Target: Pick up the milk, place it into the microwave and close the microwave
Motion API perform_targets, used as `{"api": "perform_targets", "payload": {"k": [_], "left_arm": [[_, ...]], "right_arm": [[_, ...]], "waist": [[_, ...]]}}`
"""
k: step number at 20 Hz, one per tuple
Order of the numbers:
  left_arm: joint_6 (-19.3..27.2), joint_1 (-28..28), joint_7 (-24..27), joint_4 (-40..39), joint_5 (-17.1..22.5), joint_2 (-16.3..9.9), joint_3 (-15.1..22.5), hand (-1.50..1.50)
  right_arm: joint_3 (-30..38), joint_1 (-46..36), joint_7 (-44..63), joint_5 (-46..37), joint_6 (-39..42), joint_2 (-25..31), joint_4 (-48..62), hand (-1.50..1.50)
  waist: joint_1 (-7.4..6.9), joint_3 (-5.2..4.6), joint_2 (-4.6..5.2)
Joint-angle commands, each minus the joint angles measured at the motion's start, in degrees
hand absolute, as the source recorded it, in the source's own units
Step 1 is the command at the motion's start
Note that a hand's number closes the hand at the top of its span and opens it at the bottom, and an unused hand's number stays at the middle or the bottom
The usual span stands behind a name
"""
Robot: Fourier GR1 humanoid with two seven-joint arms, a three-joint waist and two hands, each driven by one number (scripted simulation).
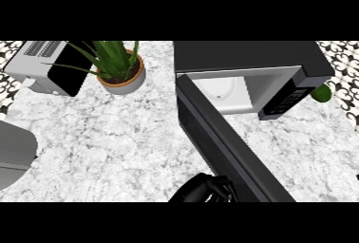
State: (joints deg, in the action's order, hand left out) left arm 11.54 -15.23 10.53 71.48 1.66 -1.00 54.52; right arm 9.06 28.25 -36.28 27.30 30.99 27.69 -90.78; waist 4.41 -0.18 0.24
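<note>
No milk carton can be seen anywhere on the counter or in the visible part of the oven, so its whereabouts cannot be confirmed. It may sit deeper inside the microwave point(252, 71), out of sight, or be hidden by the hand.

The microwave stands at the back right of the marble counter point(126, 142). Its cavity point(228, 92) is open toward the viewer and looks pale and bare in the part that shows. The microwave door point(224, 142) is swung wide, a long black slab running from the oven's left front corner diagonally down toward the lower edge of the view.

One black hand point(203, 190) shows at the bottom, touching or just beside the left face of that door near its free end. Its fingers are curled, but whether they hold anything cannot be told, and which of the robot's hands it is cannot be told either. It lies left of and below the cavity, with the door between them.

Left of the microwave stands a potted plant point(119, 69), and further left a toaster oven point(45, 66). A green object point(321, 92) lies just right of the microwave.
</note>
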Motion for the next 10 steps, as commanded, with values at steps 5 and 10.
{"api": "perform_targets", "payload": {"k": [5,10], "left_arm": [[12.17,-9.6,-2.05,-1.31,7.38,0.93,8.96,1.5],[17.91,-14.77,-3.71,-2.99,10.79,0.91,8.81,1.5]], "right_arm": [[-2.24,-1.9,3.06,4.81,4.1,2.58,-9.99,-1.5],[-2.12,-1.05,5.92,7.64,5.01,5.06,-14.61,-1.5]], "waist": [[2.24,-0.11,0.43],[4.58,-0.14,0.64]]}}
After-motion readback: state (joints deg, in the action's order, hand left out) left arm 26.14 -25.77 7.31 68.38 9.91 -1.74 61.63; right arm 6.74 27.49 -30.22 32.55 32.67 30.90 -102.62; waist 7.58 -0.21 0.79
